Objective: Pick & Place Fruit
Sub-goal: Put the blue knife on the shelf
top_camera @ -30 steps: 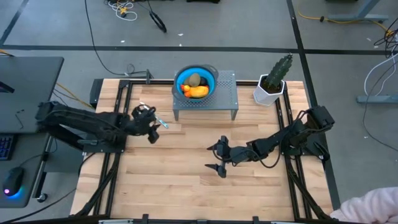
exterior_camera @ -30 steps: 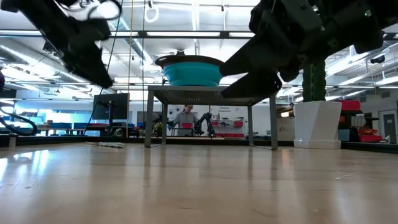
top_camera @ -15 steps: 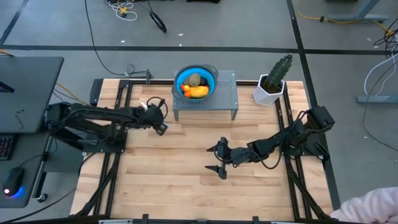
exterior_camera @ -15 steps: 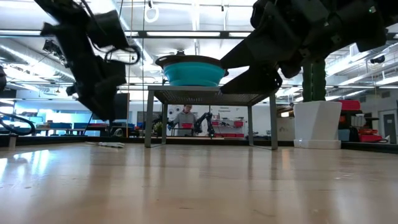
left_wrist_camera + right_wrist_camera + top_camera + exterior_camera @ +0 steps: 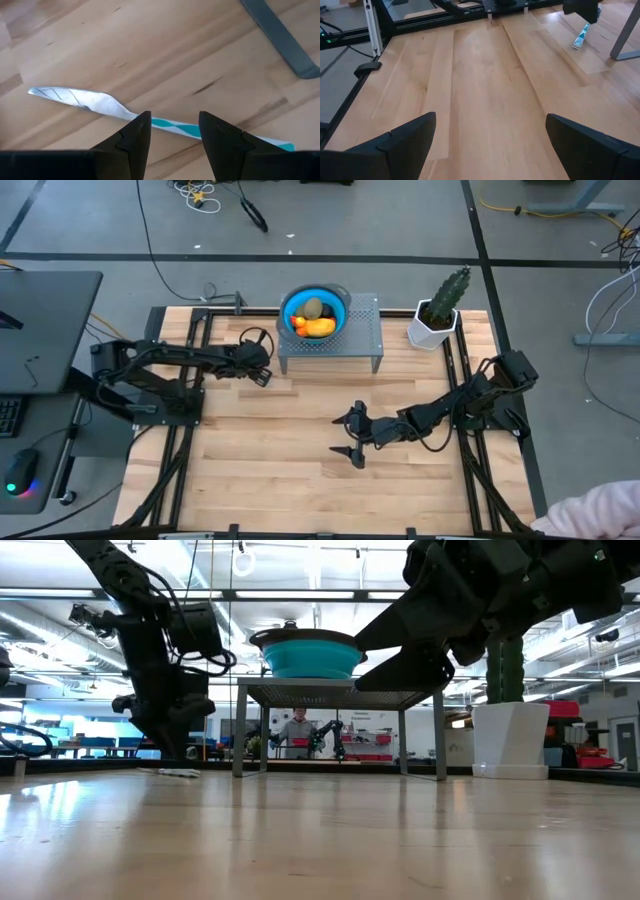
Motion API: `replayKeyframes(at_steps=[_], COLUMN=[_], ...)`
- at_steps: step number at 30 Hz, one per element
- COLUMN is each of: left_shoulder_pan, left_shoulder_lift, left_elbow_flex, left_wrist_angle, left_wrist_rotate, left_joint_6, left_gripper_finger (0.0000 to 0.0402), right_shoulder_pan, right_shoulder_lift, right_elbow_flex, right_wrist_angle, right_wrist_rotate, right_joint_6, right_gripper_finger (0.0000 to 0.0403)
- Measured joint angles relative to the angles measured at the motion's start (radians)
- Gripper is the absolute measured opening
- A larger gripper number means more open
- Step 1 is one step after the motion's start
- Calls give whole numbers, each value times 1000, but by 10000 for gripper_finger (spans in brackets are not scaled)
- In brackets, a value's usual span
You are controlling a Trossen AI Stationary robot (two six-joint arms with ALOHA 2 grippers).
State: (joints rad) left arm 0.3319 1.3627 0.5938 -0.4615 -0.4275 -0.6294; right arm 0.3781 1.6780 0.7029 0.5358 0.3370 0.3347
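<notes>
The fruit lies in a blue bowl (image 5: 344,311) on a grey stand (image 5: 365,330) at the table's far side: an olive-brown oval (image 5: 313,307), a yellow-orange oblong (image 5: 321,327), a dark ball (image 5: 329,311) and small orange-red balls (image 5: 298,323). My left gripper (image 5: 262,377) hangs open just left of the stand, pointing steeply down over a slim white-and-teal tool (image 5: 100,102) that lies flat on the wood. Its fingers (image 5: 136,136) stand spaced along the tool's striped handle (image 5: 172,125), above it. My right gripper (image 5: 351,435) waits wide open at mid-table, nothing between its fingers.
A green cactus in a white pot (image 5: 438,310) stands at the far right, beside the stand. One grey stand leg (image 5: 280,37) is close to my left gripper. Bare wood lies between the two grippers and toward the near edge. A person's pale sleeve (image 5: 600,515) shows at the near right corner.
My left gripper has swung toward the table's far side and the stand, has sunk toward the wood and has tipped more steeply down. It now hangs over the white-and-teal tool, which has not moved. My right arm has kept still.
</notes>
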Motion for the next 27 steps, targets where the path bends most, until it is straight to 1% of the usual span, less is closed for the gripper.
replayKeyframes(at_steps=[7,13,17,24,26,27], left_shoulder_pan=[0,0,0,0,0,0], left_shoulder_lift=[29,28,33,34,45,49], left_elbow_flex=[-2,-3,-3,-3,-3,-3], left_wrist_angle=[7,-7,15,14,33,44], left_wrist_rotate=[4,2,-31,-42,-58,-49], left_joint_6=[-3,-3,-3,-37,-52,-52], left_gripper_finger=[174,174,174,174,174,174], right_shoulder_pan=[10,10,10,10,10,10], right_shoulder_lift=[0,0,0,0,0,0], right_elbow_flex=[0,0,0,0,0,0], right_wrist_angle=[0,-3,0,0,0,0], right_wrist_rotate=[0,1,2,2,2,2], right_joint_6=[-2,-3,-2,15,15,15], right_gripper_finger=[387,387,387,387,387,387])
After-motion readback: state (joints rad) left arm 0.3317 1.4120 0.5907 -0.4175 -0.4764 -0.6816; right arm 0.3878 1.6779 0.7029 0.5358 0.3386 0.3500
